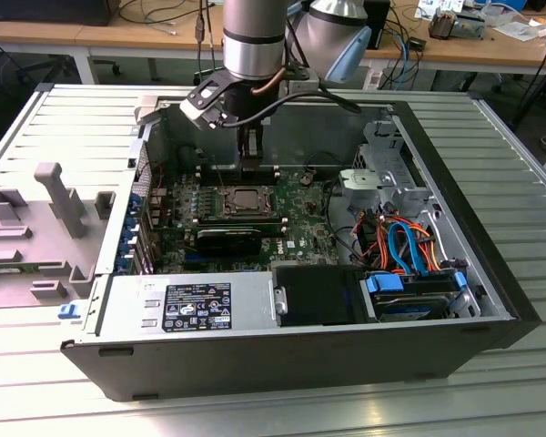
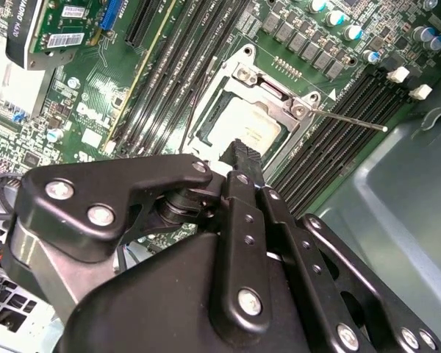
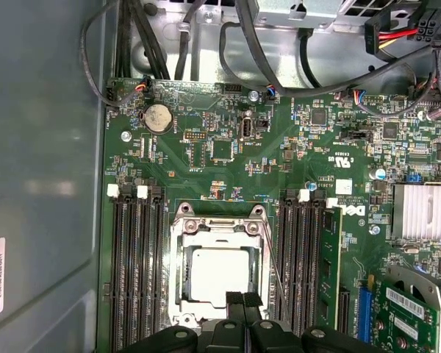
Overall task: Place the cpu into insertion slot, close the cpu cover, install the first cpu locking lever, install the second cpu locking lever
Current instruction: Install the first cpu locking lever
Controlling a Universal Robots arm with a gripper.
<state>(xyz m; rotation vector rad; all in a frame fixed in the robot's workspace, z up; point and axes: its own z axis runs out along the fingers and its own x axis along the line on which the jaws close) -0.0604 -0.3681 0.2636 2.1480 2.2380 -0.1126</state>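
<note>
Table [image 1: 255,421]: slatted metal, carrying open computer case [image 1: 300,364].
Cpu [image 3: 219,273]: sitting inside insertion slot [image 3: 178,294], cpu cover [image 3: 220,229] lying flat over it.
Tool [image 3: 243,300]: hovering just above insertion slot, fingers [image 3: 234,303] pressing together.

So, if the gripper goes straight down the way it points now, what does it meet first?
Probably the cpu cover, at its rim beside the cpu; the gripper hangs over that edge. How far above is hard to judge.

One cpu [image 3: 219,276], one cover [image 3: 181,257], one pincer [image 3: 242,298], one coin cell [image 3: 159,116], one heatsink [image 3: 424,212], two banks of memory slots [image 3: 136,272] [image 3: 300,265].
</note>
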